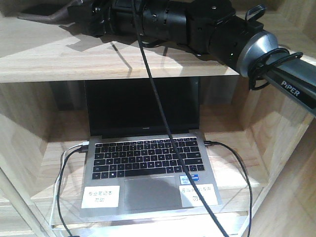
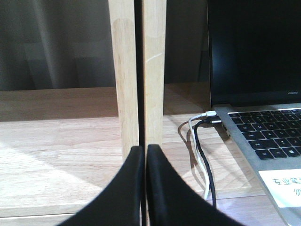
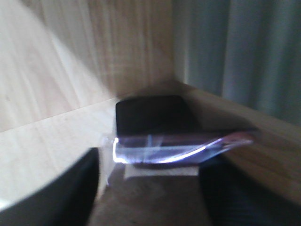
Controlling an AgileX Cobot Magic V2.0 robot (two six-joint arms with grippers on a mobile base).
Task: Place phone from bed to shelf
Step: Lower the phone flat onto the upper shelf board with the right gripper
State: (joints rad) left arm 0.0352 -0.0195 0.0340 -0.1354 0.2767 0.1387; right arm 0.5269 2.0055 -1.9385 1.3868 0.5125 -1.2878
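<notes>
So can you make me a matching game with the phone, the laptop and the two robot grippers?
Things:
1. phone
2. laptop
3. left gripper
4. right gripper

Places or states:
A. fingers pressed together, holding nothing
B. open on the lower shelf board, cables plugged in
C. lying on the upper shelf board
D. fingers spread apart beside the phone

Pairs: 1-C, 2-B, 3-A, 4-D

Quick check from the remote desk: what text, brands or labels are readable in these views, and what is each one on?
"PiPER": white letters on the right arm link.
Laptop bezel logo under the screen: too small to read.
Two white stickers on the palm rest: Chinese characters, too blurred to read in the front view.
Left wrist view sticker: Chinese text cut off at the edge.
Keyboard keys: legends too small.
Phone: no readable text.
</notes>
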